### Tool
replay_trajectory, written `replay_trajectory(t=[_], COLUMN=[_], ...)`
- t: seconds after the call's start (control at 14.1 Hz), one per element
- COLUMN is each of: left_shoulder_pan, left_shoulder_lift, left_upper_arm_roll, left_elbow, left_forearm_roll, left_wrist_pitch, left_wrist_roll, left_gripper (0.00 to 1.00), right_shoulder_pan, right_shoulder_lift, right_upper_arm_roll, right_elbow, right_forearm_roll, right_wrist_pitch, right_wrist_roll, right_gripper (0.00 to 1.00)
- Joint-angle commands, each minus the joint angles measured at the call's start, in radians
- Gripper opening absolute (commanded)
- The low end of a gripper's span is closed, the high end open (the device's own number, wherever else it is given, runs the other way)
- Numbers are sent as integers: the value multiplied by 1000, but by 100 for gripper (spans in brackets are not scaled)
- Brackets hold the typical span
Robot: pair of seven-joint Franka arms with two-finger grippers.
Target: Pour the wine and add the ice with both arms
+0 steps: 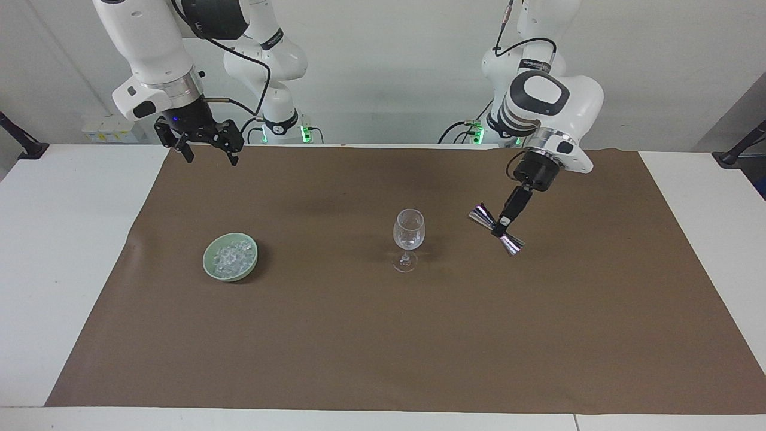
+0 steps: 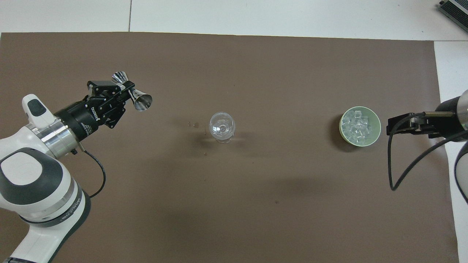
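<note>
Even, bright light is falling from above, leaving both views sharp with no blur. Soft, faint shadows are lying on the brown mat, one just beside the bowl and one under the glass. The jigger is glinting with small highlights. The white desk is showing bright but not washing out.

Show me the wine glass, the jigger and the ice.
wine glass (image 1: 409,231), facing view, on its bowl
jigger (image 2: 140,101), overhead view, on its larger cone
ice (image 2: 357,126), overhead view, on the heap's middle
</note>
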Motion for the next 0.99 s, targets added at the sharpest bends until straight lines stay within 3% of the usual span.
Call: replay_trajectory(t=[0.0,0.28,0.57,0.92], left_shoulder_pan=[120,325,456,516], left_shoulder_lift=[-70,-61,-24,3], left_upper_arm_roll=[-9,-10,-10,-10], left_elbow=[-80,-81,-91,-108], left_forearm_roll=[14,206,208,208], left_wrist_pitch=[-158,-421,-585,-667], left_wrist_roll=[-102,-337,-388,-480], left_gripper=[0,0,0,0], right_shoulder_pan=[-8,-19,-25,-39], right_shoulder_lift=[-21,22,68,147], right_upper_arm_roll=[11,25,19,14], right_elbow=[-47,-78,-188,-251], right_forearm_roll=[21,21,21,18], right_wrist_pitch=[28,115,351,554], right_wrist_roll=[-29,-114,-164,-169], right_gripper=[100,100,100,100])
